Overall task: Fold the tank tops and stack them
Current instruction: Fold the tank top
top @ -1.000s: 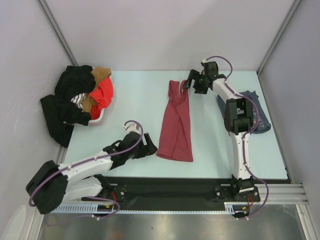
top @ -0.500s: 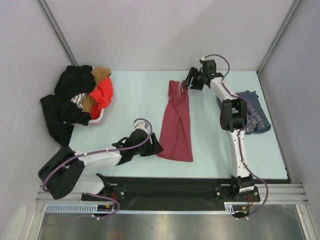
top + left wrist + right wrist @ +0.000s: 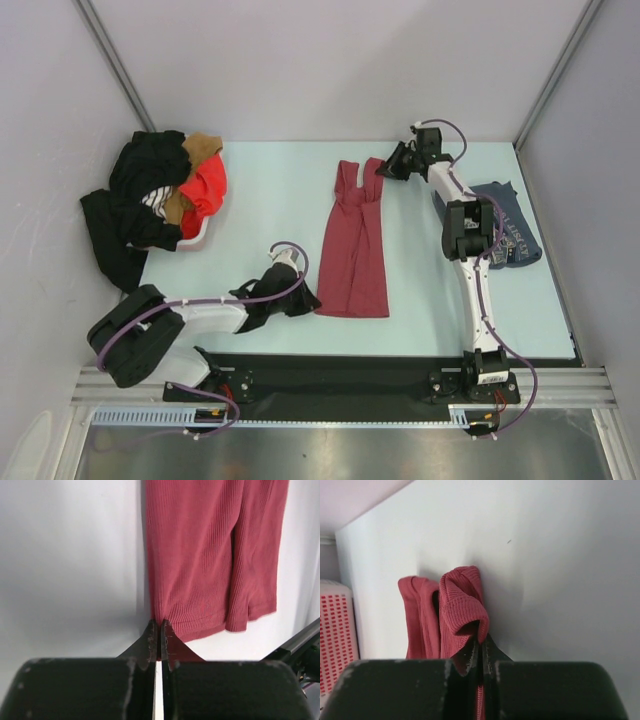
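Note:
A maroon ribbed tank top (image 3: 355, 245) lies lengthwise in the middle of the pale table, straps at the far end. My left gripper (image 3: 313, 297) is shut on its near left hem corner (image 3: 159, 625). My right gripper (image 3: 385, 170) is shut on the far right strap (image 3: 470, 611), which bunches up over the fingertips. The slate blue tank top (image 3: 515, 235) with pale print lies folded at the right, partly under the right arm.
A heap of black, orange-red and tan clothes (image 3: 160, 195) spills from a white basket (image 3: 195, 238) at the far left. A black strip (image 3: 340, 375) runs along the near edge. Walls close in on the left, back and right.
Both grippers went from open to shut on the maroon top. The left one slid right to the hem corner. The right one pulled the strap slightly right, spreading the straps.

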Robot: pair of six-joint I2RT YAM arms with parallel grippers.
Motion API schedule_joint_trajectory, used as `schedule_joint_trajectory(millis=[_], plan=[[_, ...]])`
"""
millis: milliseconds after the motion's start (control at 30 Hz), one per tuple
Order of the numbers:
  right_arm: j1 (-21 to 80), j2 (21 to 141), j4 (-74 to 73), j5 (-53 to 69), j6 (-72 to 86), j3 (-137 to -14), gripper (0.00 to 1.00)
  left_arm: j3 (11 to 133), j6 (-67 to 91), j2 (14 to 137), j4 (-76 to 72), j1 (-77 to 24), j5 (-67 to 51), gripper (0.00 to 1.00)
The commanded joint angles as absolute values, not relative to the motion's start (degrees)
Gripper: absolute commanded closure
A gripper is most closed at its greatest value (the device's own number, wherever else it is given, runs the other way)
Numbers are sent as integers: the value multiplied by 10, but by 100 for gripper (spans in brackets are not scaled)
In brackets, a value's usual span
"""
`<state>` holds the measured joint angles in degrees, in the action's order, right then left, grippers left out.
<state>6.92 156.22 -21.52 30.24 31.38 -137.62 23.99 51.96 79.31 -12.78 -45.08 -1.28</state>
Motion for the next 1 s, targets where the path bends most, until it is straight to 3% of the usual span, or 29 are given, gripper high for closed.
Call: schedule_joint_trajectory(millis=[0,100,167,233,267,300,400,533,767,800,900,967], plan=[[54,1596,-166,344,347,-1427,97,214,548,797,-166,-477,-7,100],[50,1612,-151,359,366,-1433,95,184,586,778,-183,-513,31,100],[50,1617,-142,367,373,-1433,77,178,601,774,-178,-526,44,98],[52,1617,-142,370,371,-1429,49,181,602,780,-169,-526,44,85],[52,1615,-143,369,364,-1424,42,186,597,781,-150,-526,49,77],[53,1606,-148,366,360,-1419,37,194,593,782,-142,-526,54,64],[55,1574,-155,352,345,-1388,28,207,584,775,-122,-525,62,38],[55,1515,-178,335,315,-1328,19,216,570,761,-107,-508,55,32],[56,1338,-188,233,257,-1119,17,243,509,714,-24,-453,66,28],[60,1320,-189,222,249,-1100,21,253,499,698,-12,-442,65,28],[77,1267,-227,165,206,-1055,46,278,463,675,26,-410,62,28],[91,1254,-256,144,179,-1054,51,293,447,668,58,-402,67,28]])
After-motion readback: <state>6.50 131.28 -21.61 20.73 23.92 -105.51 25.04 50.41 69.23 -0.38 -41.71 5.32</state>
